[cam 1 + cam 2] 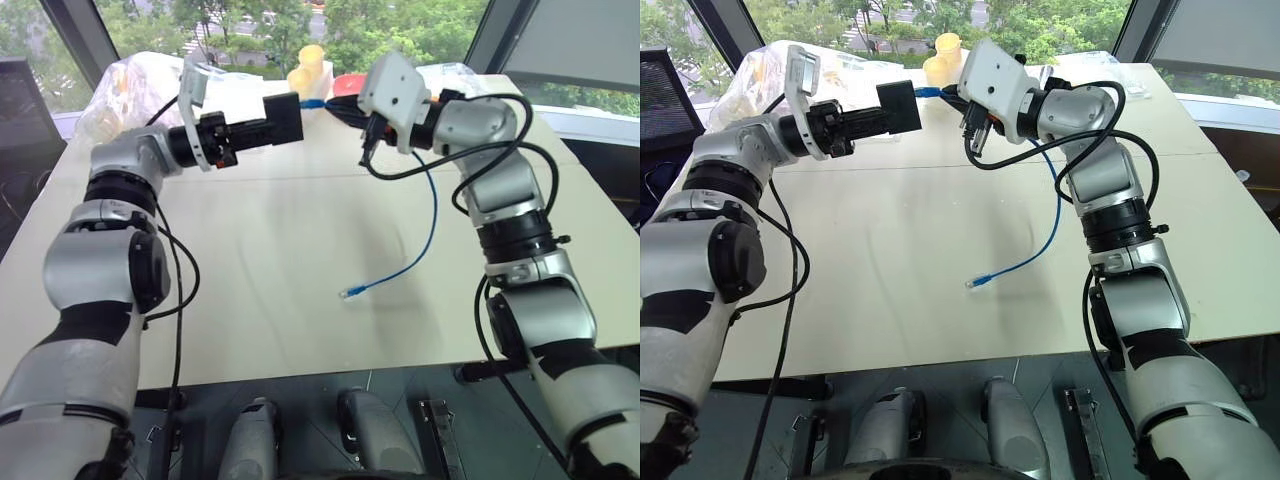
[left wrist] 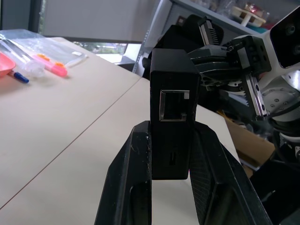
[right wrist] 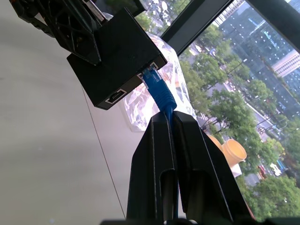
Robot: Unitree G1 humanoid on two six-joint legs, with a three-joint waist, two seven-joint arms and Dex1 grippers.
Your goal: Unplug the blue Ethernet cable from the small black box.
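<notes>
Two robot arms met above a pale table (image 1: 300, 300), holding the task's things in the air between them. The left gripper (image 2: 171, 140) was clamped on the box (image 2: 171, 117), its two black fingers pressing the sides, with one empty port facing its wrist camera. The right gripper (image 3: 168, 117) was closed tight on the cable (image 3: 158, 91), just behind the blue plug. In the right wrist view, that plug was still seated in a port on the box's side, beside a second, empty port. From the right gripper the rest of the cable (image 1: 425, 235) hung down and trailed across the table, its free clear plug (image 1: 348, 292) lying loose on the surface. Both grips looked ready, but the unplugging itself seemed not yet done: the plug remained to be pulled out.
</notes>
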